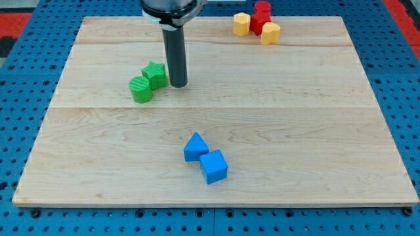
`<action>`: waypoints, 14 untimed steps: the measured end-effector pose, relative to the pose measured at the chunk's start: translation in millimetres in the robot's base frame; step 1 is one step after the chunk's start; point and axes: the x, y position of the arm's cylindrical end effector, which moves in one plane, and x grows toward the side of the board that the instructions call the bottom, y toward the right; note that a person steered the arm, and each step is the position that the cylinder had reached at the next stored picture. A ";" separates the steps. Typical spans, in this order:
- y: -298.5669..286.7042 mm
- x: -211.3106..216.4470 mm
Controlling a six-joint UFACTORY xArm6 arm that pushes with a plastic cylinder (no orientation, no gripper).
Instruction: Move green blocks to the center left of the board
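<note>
Two green blocks lie together on the wooden board [98, 164], left of its middle. One is a green star-shaped block [155, 74]; a green cylinder [140, 89] touches it at its lower left. My tip [178, 84] stands on the board just to the right of the green star block, very close to it or touching it. The dark rod rises from there to the view's top.
A blue block with a peaked top [195, 147] and a blue cube [213, 166] touch each other near the view's bottom centre. At the top right, two yellow blocks [242, 23] [270, 32] and two red blocks [259, 23] [262, 8] cluster at the board's far edge.
</note>
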 end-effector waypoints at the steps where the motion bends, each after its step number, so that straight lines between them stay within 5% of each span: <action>1: 2.8 -6.2; 2: -9.1 -32.2; 3: -86.5 -21.0; 5: -60.5 -9.3; 6: -26.4 46.0; 7: -62.8 102.7; 8: -104.4 74.1; 14: -42.1 61.1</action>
